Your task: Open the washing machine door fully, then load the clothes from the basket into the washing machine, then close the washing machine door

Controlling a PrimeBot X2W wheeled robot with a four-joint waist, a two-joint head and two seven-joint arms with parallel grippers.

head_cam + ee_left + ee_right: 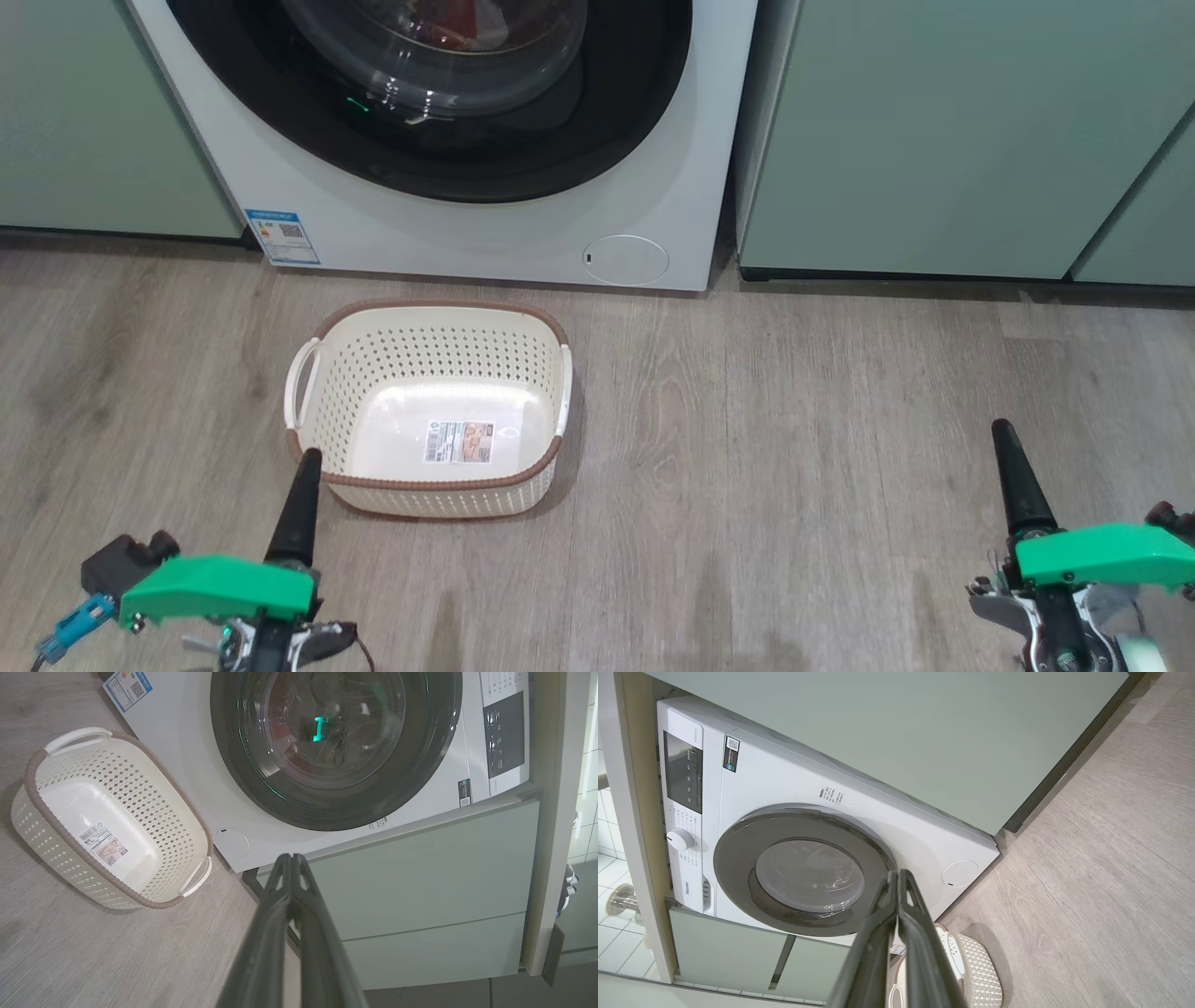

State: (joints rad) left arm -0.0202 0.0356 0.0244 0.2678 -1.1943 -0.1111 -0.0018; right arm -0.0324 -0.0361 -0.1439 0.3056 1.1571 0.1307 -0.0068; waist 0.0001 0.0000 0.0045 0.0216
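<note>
The white washing machine (523, 233) stands at the top of the head view with its black-rimmed round door (616, 103) shut flat against the front. Through the door's glass a patch of red clothes (457, 33) shows inside the drum. The cream basket (429, 411) sits on the floor before the machine with only a paper sticker on its bottom. My left gripper (306, 462) is shut at the basket's near-left rim, holding nothing. My right gripper (1004, 431) is shut over bare floor at the lower right. The door (336, 746) (803, 872) looks closed in both wrist views.
Pale green cabinets (934, 140) flank the machine on both sides. Grey wood-look floor (794, 467) spreads around the basket. A small round white flap (625, 259) and a blue energy sticker (283, 236) mark the machine's lower front.
</note>
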